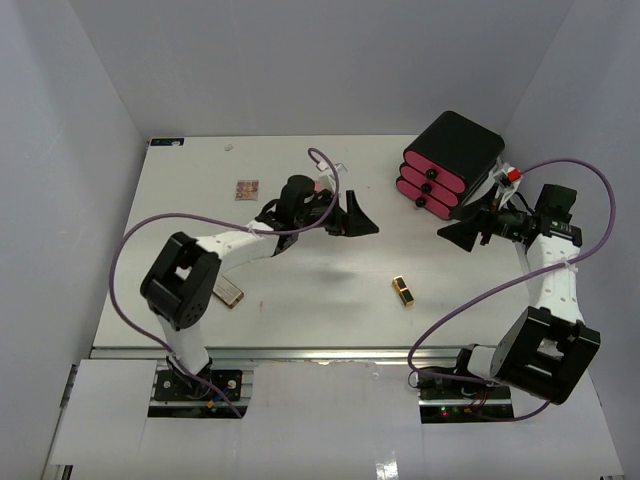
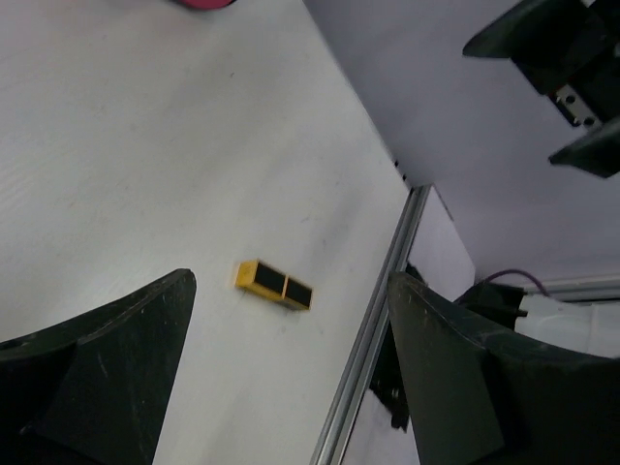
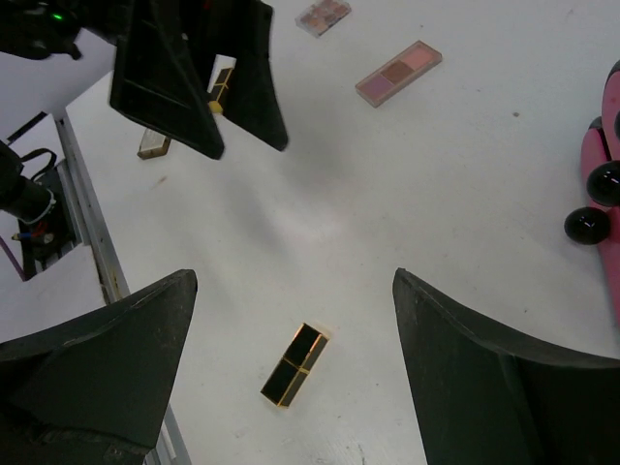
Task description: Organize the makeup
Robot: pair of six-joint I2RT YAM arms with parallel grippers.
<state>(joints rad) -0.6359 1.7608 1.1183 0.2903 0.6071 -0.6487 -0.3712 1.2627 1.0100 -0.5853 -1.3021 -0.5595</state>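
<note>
Plain white table (image 1: 300,320) boxed in by white walls, nothing grippy about it. The black-and-gold lipstick (image 1: 404,291) lies flat, well in front of the drawer box (image 1: 455,150), toward the near edge. It looks light, rigid and slick, so I'd pinch its long sides mid-length. Left gripper (image 1: 358,220) and right gripper (image 1: 458,236) both gape wide, holding nothing.

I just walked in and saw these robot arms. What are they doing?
Two robot arms are tidying makeup on a white table. Right now neither holds anything: the left gripper hangs open over the middle, and the right gripper hangs open beside the black box with pink drawers. A black-and-gold lipstick lies loose between them, and a small eyeshadow palette sits farther back on the left.
</note>
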